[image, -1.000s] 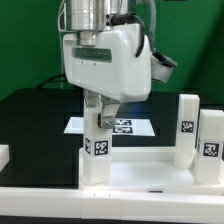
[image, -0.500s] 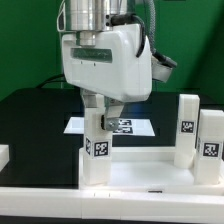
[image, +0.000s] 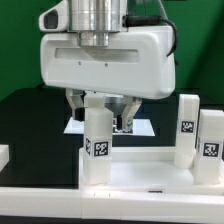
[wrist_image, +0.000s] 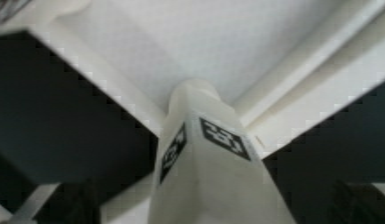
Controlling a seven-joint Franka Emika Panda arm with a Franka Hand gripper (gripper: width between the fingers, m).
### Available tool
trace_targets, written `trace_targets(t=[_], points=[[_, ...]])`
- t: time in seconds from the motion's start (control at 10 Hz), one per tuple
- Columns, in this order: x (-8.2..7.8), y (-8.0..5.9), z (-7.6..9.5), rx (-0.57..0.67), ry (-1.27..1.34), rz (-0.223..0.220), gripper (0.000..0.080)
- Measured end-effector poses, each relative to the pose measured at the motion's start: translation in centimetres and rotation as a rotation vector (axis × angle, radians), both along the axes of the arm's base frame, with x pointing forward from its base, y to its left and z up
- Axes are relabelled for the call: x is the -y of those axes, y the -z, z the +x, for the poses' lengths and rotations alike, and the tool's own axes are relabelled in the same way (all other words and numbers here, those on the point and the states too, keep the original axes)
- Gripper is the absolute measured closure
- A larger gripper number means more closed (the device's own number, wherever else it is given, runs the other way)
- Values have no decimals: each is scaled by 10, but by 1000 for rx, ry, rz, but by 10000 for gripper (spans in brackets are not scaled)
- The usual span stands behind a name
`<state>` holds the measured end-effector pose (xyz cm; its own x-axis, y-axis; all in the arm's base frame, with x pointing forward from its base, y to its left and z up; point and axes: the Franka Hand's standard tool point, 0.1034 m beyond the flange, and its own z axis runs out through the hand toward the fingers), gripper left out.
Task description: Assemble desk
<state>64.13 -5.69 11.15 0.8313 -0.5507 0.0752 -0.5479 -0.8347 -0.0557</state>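
The white desk panel [image: 140, 172] lies at the front with its rim up. One white tagged leg [image: 97, 140] stands upright in the panel's corner socket on the exterior view's left. My gripper [image: 100, 118] hangs right over this leg. Its two fingers [image: 127, 112] stand apart on either side of the leg's top and do not press it. In the wrist view the same leg [wrist_image: 210, 150] rises toward the camera from the panel [wrist_image: 260, 50], with the gripper [wrist_image: 210, 212] open around its top. Two more legs [image: 186, 128] [image: 211, 142] stand at the panel's other end.
The marker board [image: 140, 127] lies on the black table behind the leg. A small white part [image: 3, 156] shows at the exterior view's left edge. A green wall closes the back.
The hand has turned about its vertical axis and now shows its broad side. The fingers, shut on the leg's top before, now stand apart from it. The leg has stayed upright.
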Motion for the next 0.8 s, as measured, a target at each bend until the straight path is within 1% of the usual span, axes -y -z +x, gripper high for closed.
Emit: trace_targets(t=[0.5, 0.8], points=[[0, 0, 0, -5, -478, -58, 151], [3, 0, -1, -8, -710, -81, 151]])
